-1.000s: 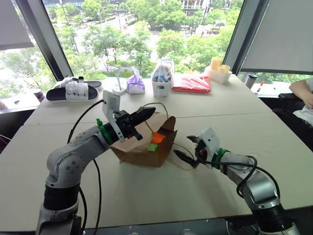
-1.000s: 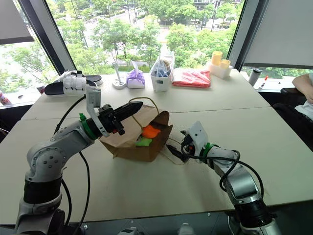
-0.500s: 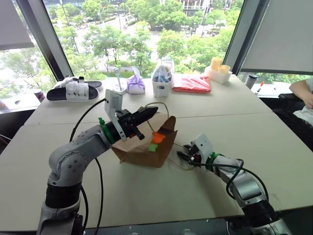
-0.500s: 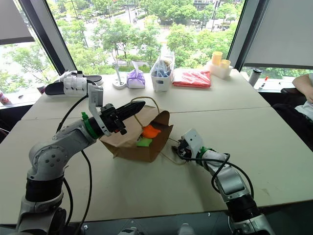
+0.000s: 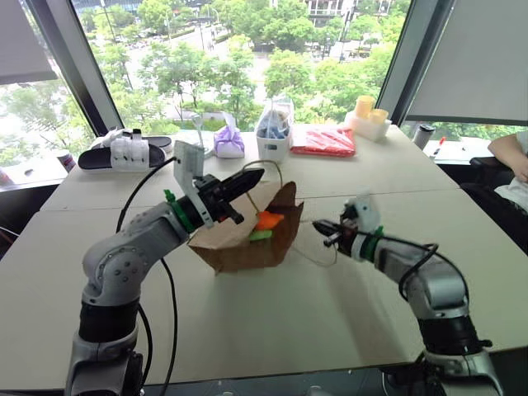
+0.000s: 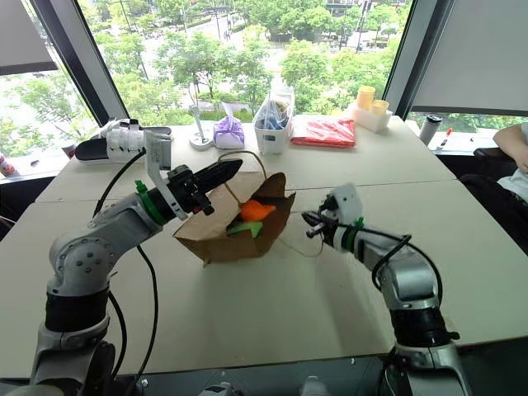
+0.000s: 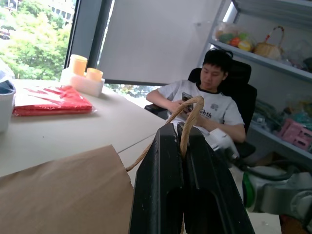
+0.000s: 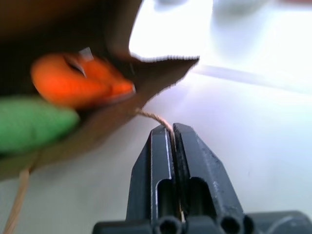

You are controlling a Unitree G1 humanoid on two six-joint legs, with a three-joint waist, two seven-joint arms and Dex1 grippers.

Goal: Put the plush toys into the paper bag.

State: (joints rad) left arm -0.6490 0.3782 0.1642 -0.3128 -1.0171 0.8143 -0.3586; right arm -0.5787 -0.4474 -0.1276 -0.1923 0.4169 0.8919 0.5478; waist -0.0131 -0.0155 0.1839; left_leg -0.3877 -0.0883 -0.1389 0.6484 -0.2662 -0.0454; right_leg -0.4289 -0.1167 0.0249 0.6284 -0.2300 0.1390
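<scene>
Both grippers are clamped on cord right now. My left gripper (image 5: 254,176) is pressed together on the far handle (image 7: 187,114) of the paper bag (image 5: 239,239), holding that loop up above the bag's mouth. My right gripper (image 5: 322,228), off to the right of the bag, is pinched shut on the near handle (image 8: 153,118), and the thin cord runs from the bag's open edge straight into my fingers (image 8: 183,146).

Between my two grippers the bag lies tipped on its side on the table (image 5: 272,322), mouth facing right and held agape. Inside it, just at the opening, sits the orange plush toy (image 5: 268,219), and touching it on the near side is the green plush toy (image 5: 261,235); both are within the brown paper walls.

Further out, along the far edge by the window: a black and white sandal (image 5: 124,153) at the left, a purple pouch (image 5: 228,142), a clear plastic bag (image 5: 274,125) in a white basket, a red packet (image 5: 323,141), and yellow cups (image 5: 369,110) toward the right. A person (image 7: 207,105) sits at the table's right end.
</scene>
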